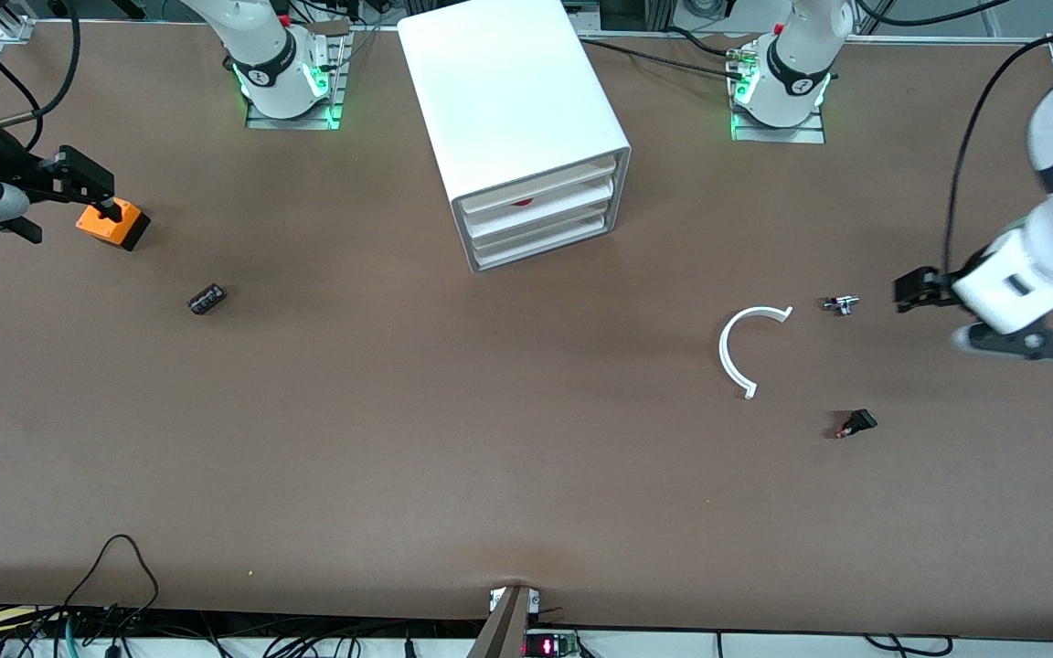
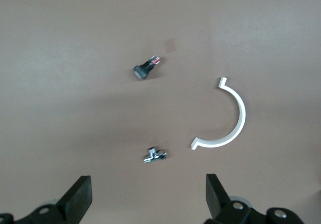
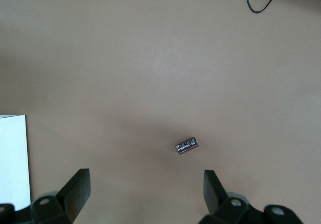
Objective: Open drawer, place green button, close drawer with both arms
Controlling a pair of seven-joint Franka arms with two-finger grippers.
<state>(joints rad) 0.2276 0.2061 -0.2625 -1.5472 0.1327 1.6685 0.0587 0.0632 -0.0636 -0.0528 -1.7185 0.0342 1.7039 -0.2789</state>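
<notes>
The white cabinet point(image 1: 508, 91) stands midway between the arms' bases, with all three drawers shut. The drawer point(image 1: 540, 212) is the middle one. A small dark cylinder lies on its side toward the right arm's end; it seems to be a capacitor. It also shows in the right wrist view point(image 3: 186, 145). My right gripper point(image 1: 88, 187) point(image 3: 145, 196) is open and empty, over the table. My left gripper point(image 1: 915, 290) point(image 2: 148, 199) is open and empty, over the table at the left arm's end.
A small metal part point(image 1: 842, 304) point(image 2: 154, 155) lies just by the left gripper. A white C-shaped strip point(image 1: 739, 352) point(image 2: 235, 126) and a small black rectangular component point(image 1: 856, 423) point(image 2: 145, 69) lie nearer the front camera. The cabinet's edge point(image 3: 12, 158) shows in the right wrist view.
</notes>
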